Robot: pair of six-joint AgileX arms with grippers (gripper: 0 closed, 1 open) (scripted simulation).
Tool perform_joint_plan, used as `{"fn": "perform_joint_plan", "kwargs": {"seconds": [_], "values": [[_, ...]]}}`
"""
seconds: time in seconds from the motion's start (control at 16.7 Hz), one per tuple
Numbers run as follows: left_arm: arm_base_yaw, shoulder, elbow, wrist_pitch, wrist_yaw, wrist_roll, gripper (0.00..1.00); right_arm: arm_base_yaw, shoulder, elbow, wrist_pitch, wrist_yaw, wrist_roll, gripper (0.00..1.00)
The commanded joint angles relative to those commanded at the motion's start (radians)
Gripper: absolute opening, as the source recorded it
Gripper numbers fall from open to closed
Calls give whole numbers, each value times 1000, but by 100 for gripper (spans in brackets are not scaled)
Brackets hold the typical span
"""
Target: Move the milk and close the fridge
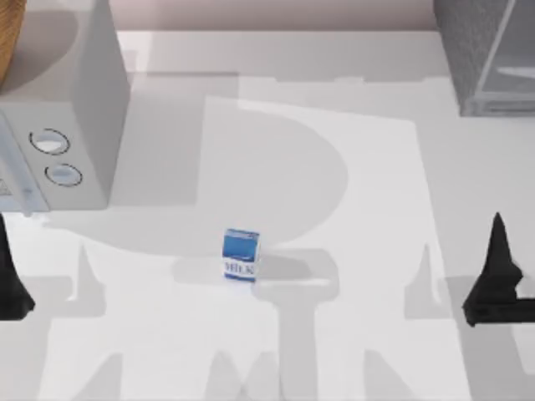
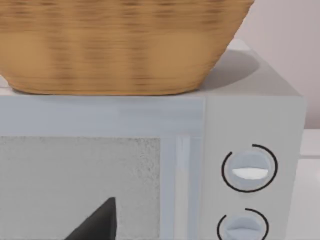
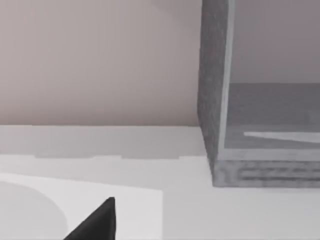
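Note:
The milk [image 1: 241,255] is a small carton with a blue top and a white base lettered "MILK". It stands upright near the middle of the table. The fridge [image 1: 483,52] is a dark grey speckled cabinet at the back right corner, and the right wrist view looks into the fridge's [image 3: 215,100] open grey inside. My left gripper [image 1: 3,259] rests at the table's left edge, far left of the milk. My right gripper [image 1: 499,251] rests near the right edge, far right of the milk and in front of the fridge. Neither touches anything.
A light grey microwave [image 1: 75,109] with two round dials stands at the back left, with a wicker basket [image 1: 8,33] on top of it. The left wrist view faces the microwave's [image 2: 250,125] front and the basket [image 2: 115,45]. Open white table lies around the milk.

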Motion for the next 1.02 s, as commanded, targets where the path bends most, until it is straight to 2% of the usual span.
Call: {"fn": "perform_joint_plan", "kwargs": {"seconds": [0.24, 0.48, 0.72, 1.02], "values": [[0, 0, 0, 0, 0, 0, 100, 1, 8, 6, 2, 2, 1, 100], [0, 0, 0, 0, 0, 0, 100, 50, 156, 119, 61, 59, 8, 100], [0, 0, 0, 0, 0, 0, 100, 120, 461, 316, 154, 163, 16, 100], [0, 0, 0, 0, 0, 0, 100, 211, 962, 622, 290, 321, 31, 100]]}}
